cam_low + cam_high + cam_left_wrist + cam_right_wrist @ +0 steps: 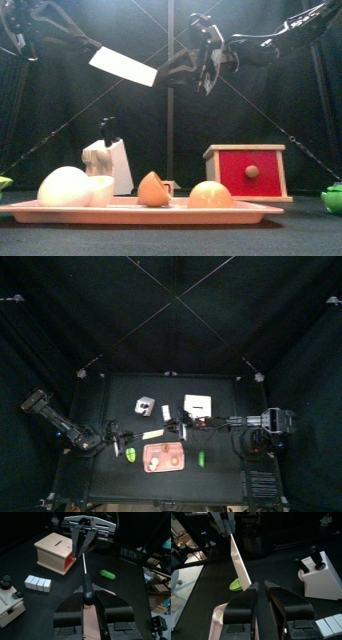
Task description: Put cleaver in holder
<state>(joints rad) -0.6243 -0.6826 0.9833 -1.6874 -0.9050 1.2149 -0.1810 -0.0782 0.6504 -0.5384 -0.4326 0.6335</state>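
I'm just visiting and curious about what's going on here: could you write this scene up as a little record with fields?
Cleaver: in the air above the table, held by the left arm
Left gripper: shut on the cleaver's black handle
Right gripper: closing on the white blade
Holder: cream box with a red front and a slot on top, standing on the table with nothing in the slot
Knife block: white, with black handles sticking up
Pink tray: at the front, carrying egg-like toy foods
Stage: cleaver not yet in the holder
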